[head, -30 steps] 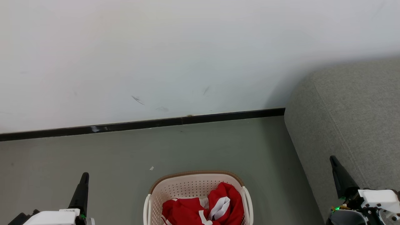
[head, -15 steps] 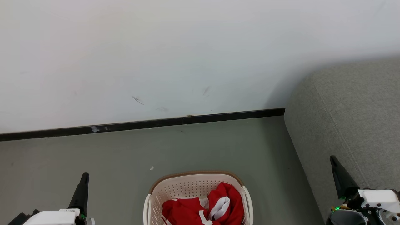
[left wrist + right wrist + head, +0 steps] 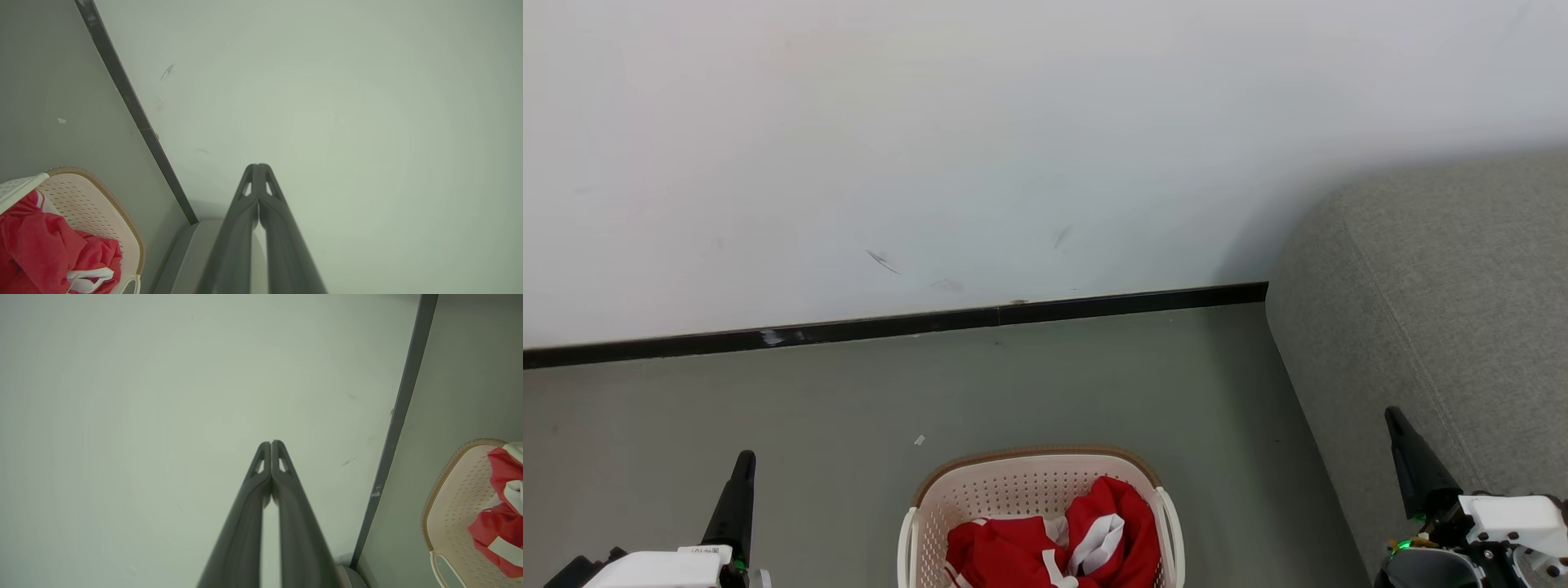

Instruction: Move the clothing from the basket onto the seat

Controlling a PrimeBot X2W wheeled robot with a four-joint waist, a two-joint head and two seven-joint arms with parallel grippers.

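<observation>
The cream basket (image 3: 1013, 482) with a brown rim sits on the floor at the bottom centre of the head view. Red clothing (image 3: 1013, 551) with white panels lies bunched inside it. The grey seat (image 3: 1437, 310) rises at the right. My left gripper (image 3: 743, 462) points up at the lower left, shut and empty, well left of the basket. My right gripper (image 3: 1393, 416) is shut and empty in front of the seat's side. In the left wrist view the left gripper (image 3: 258, 166) faces the wall, with the basket (image 3: 102, 200) and clothing (image 3: 41, 249) at lower left. The right wrist view shows the right gripper (image 3: 271, 443), basket (image 3: 453, 490) and clothing (image 3: 498, 526).
A white wall (image 3: 931, 147) with a black skirting strip (image 3: 890, 325) stands beyond the basket. Grey-green floor (image 3: 1094, 384) lies between the wall, the basket and the seat. A small white scrap (image 3: 919, 440) lies on the floor just beyond the basket's left end.
</observation>
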